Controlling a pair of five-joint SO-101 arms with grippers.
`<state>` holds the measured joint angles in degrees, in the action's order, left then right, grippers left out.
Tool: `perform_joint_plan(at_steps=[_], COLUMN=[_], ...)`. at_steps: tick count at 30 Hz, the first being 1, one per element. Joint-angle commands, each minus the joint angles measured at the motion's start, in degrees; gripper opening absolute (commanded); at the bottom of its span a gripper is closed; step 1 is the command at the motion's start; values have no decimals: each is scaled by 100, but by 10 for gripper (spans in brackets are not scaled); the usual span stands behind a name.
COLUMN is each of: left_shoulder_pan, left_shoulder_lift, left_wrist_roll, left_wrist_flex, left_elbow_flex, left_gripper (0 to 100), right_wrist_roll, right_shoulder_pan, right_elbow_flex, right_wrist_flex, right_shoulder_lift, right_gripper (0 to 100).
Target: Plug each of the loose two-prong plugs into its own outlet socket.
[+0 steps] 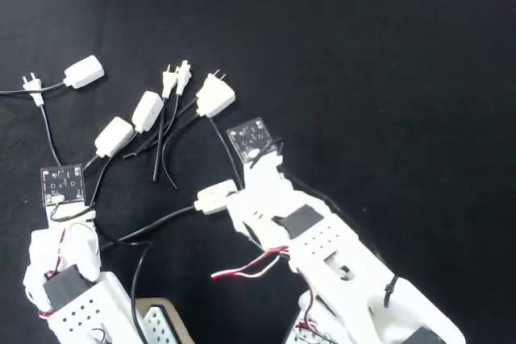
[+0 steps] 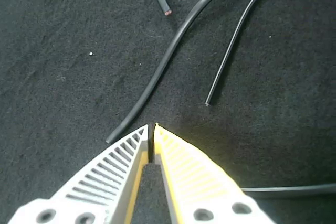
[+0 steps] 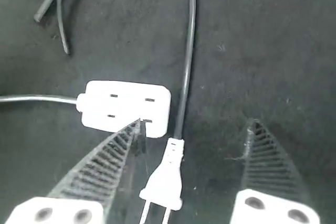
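high view first: as far as i can see nothing's plugged in yet. two small plugs (image 1: 176,80) lie side by side on the far left part of the table (image 1: 419,78) with their prongs bare. another loose plug (image 1: 32,84) sits at the left edge, and a chunkier pronged piece (image 1: 214,96) is just right of the pair. the white sockets (image 1: 114,136) near them all look unoccupied to me, so i'd call the whole job ahead of me. my right arm (image 1: 314,239) comes in from the near right, its front end just beside one more outlet socket (image 1: 216,196). my left arm (image 1: 64,279) is at the near left.

left wrist view: my left gripper (image 2: 153,127) is pinched together, tips meeting, nothing between them. past the tips there are loose black cables (image 2: 173,45) on the mat, a couple with cut ends.

right wrist view: this is where the action is. my right gripper (image 3: 197,124) is spread wide and holds nothing. a white plug (image 3: 165,179) lies flat on the mat between the fingers, closer to one of them. its prongs point back toward my wrist, away from the outlet socket (image 3: 126,104). that socket lies just beyond the plug, slots up. one fingertip (image 3: 134,129) overlaps its near edge, and i can't tell if it's touching. the plug's cable (image 3: 188,51) runs on past the socket's side. my guess: that plug has to be grabbed and turned round before it can go into any slot.
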<state>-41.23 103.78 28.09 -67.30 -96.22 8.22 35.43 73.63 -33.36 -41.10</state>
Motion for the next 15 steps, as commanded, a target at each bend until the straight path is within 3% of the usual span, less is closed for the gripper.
perform_joint_plan(at_steps=[1,7,12,15], left_shoulder_pan=[57,198,207,207], left_shoulder_lift=[62,62,62,62], left_wrist_roll=[26,18,18,18], left_wrist_flex=[-26,0,-9,-9], left_elbow_flex=[-92,-110,-110,-110], left_gripper=[37,36,36,36], right_wrist_roll=[-26,-35,-44,-62], right_shoulder_pan=[114,-589,-114,-132], right_elbow_flex=[-374,-347,-655,-664], right_wrist_flex=[-123,-158,-1178,-1266], right_shoulder_lift=[-75,-101,-110,-110], right_gripper=[292,293,293,293])
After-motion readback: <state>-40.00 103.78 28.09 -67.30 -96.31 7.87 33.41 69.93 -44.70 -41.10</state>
